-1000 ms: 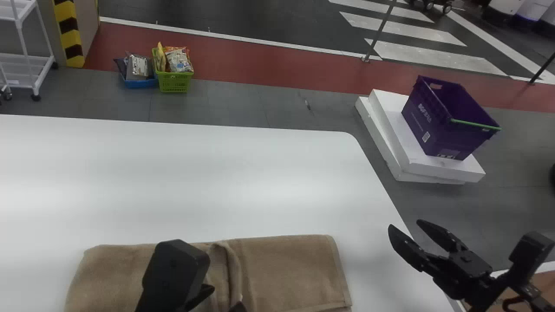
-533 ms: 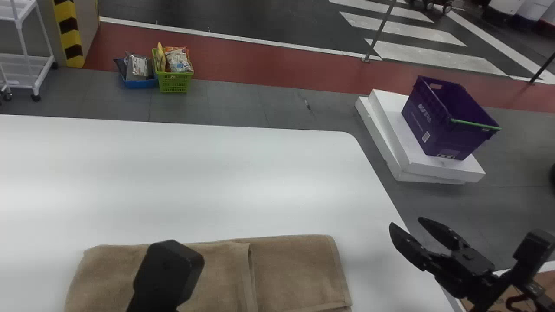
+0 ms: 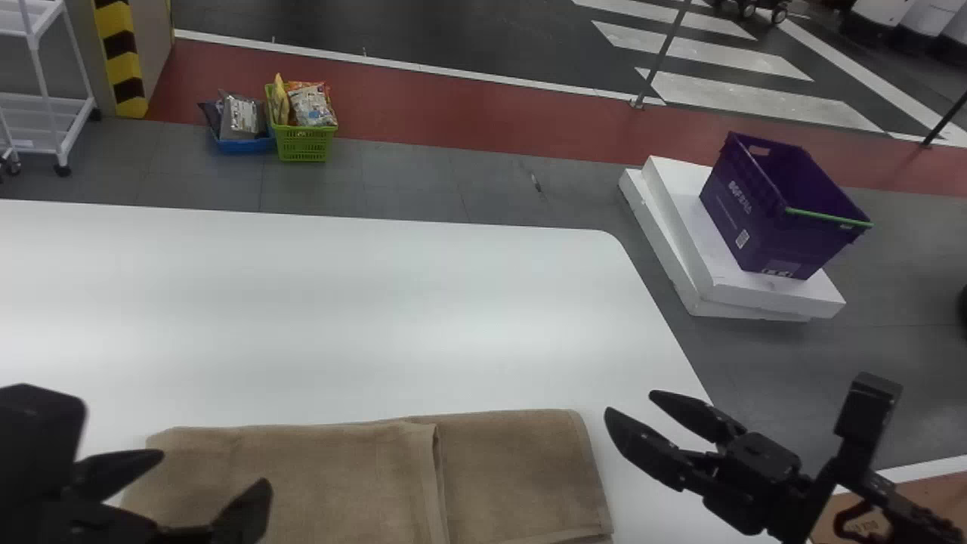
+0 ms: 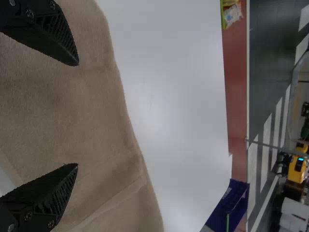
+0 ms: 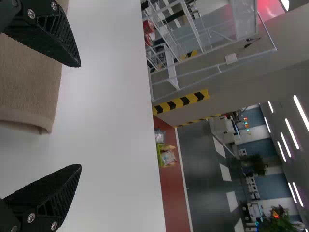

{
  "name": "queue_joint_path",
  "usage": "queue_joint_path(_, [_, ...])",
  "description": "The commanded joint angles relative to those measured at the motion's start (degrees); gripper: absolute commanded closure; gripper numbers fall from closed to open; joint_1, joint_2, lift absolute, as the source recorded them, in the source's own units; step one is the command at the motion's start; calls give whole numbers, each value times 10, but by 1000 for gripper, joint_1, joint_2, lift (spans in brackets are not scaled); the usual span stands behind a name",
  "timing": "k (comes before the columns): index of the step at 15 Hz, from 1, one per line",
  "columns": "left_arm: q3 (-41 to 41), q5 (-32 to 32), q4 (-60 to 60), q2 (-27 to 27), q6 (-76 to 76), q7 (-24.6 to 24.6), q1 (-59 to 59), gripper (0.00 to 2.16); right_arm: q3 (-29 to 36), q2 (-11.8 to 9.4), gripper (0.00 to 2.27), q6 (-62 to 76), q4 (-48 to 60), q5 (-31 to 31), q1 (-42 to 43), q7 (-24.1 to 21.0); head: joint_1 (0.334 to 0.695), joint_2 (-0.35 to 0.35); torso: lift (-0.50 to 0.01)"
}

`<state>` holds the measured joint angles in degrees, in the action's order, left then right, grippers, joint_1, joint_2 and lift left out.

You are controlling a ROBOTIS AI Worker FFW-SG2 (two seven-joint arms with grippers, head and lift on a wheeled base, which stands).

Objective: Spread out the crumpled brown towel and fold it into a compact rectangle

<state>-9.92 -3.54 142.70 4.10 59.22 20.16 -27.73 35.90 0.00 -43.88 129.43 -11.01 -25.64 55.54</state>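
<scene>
The brown towel (image 3: 332, 476) lies flat at the table's near edge in the head view, a folded layer over its left and middle and a hem running across it. My left gripper (image 3: 204, 483) is open above the towel's left part; in the left wrist view the left gripper (image 4: 77, 115) has towel (image 4: 87, 111) beneath its parted fingers, holding nothing. To the towel's right, my right gripper (image 3: 631, 412) stands open over the table. Seen from the right wrist, the right gripper (image 5: 80, 116) has spread fingers beside a towel corner (image 5: 29, 87).
The white table (image 3: 340, 302) extends beyond the towel. Past its right edge, a purple crate (image 3: 770, 211) rests on white slabs (image 3: 680, 242). A green basket (image 3: 304, 142) and a white cart (image 3: 45, 98) stand on the floor behind. A cardboard box (image 3: 861, 517) is at the lower right.
The left gripper has moved left from the towel's middle. The raised fold there now lies flatter, its hem farther right. The right gripper has come left, closer to the towel.
</scene>
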Motion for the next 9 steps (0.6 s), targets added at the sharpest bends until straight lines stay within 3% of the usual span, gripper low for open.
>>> queue_joint_path(1, [103, 89, -34, -6, -113, -3, -10, 70, -48, 1, 87, -65, 39, 16, -12, -2, 695, -350, -127])
queue_joint_path(2, [134, 108, -50, -10, -144, 0, -10, 66, -69, 1, 90, -76, 46, 29, -15, -5, 695, -350, -127])
queue_joint_path(3, [172, 129, -66, -17, -157, 5, -10, 63, -94, 1, 100, -78, 50, 43, -19, -10, 695, -251, -127])
queue_joint_path(7, [291, 177, -97, -43, -167, 76, -14, 63, -182, 1, 198, -104, 53, 129, -20, -47, 695, -32, -127])
queue_joint_path(9, [322, 191, -104, -43, -167, 97, -14, 66, -221, 1, 218, -157, 53, 165, -16, -61, 695, 29, -127])
